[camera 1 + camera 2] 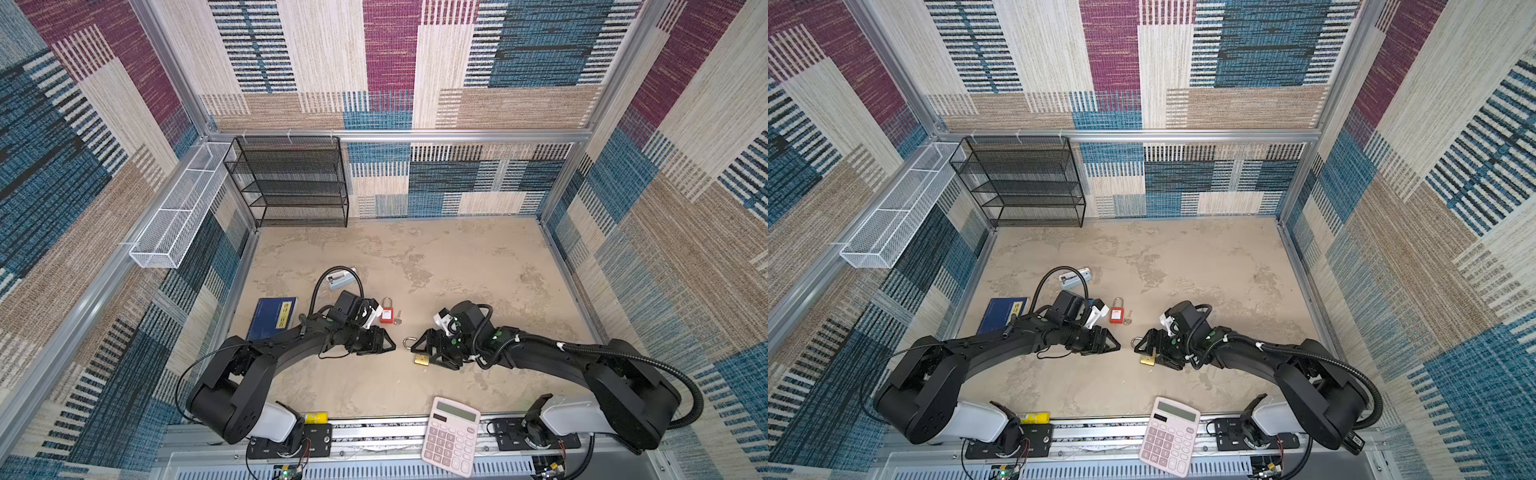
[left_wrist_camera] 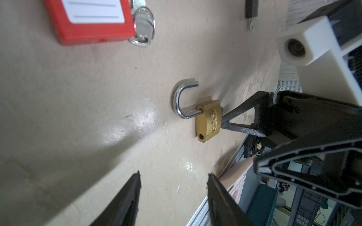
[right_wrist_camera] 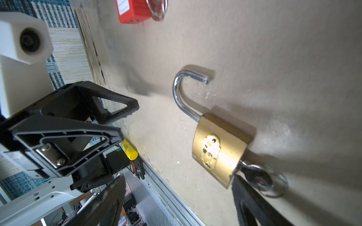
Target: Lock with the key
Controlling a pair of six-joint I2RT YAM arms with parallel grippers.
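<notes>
Now, both arms stretched low, bent inward toward the brass padlock (image 3: 219, 148), lying on the surface (image 1: 457, 257), shackle open, key (image 3: 258, 176) in it, right gripper (image 3: 179, 182) at its key end, jaws apart, left gripper (image 2: 174, 174) near its shackle, jaws apart, empty.

At the near edge you have a pink calculator (image 1: 451, 436) lying across the front rail, with a small yellow cylinder (image 1: 314, 417) well to its left. A blue book (image 1: 270, 318) lies flat by the left wall. At the back left stands a black mesh rack (image 1: 291, 183), with a white wire basket (image 1: 174, 216) on the wall beside it.
</notes>
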